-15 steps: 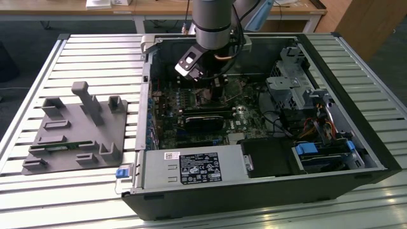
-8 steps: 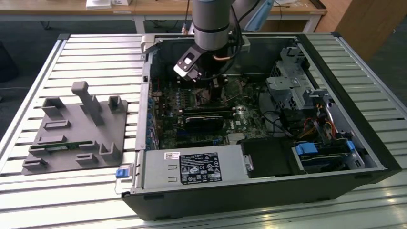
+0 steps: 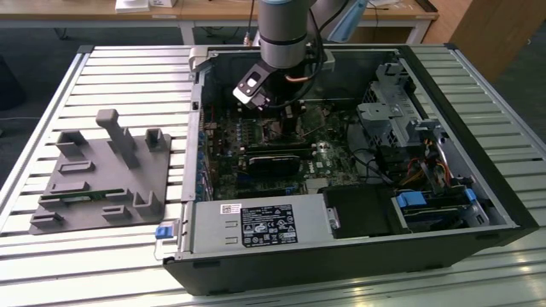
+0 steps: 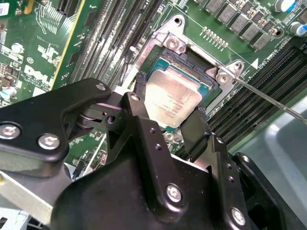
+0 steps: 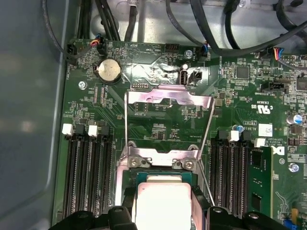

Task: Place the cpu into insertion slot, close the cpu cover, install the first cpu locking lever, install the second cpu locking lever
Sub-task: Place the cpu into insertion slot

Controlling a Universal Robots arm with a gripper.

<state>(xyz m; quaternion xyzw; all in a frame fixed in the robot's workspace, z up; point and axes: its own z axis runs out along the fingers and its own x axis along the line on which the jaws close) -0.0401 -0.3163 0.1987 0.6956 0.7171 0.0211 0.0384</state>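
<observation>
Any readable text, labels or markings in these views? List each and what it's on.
power supply label: too small to read.
cpu top print: blurred, unreadable.
motherboard silkscreen: too small to quote reliably.
Nothing else legible.

The open computer case lies on the slatted table, with a fixture tray close beside it on the exterior view's left. Inside the case, the motherboard lies to the left, the drive cage to the right and the power supply along the near edge. The arm hangs over the motherboard's far part. In the second wrist view the gripper sets its fingers against two opposite edges of the cpu, which lies over the insertion slot (whether fully seated cannot be told). The cpu cover stands swung open beyond the slot, with memory slots on either flank.
</observation>
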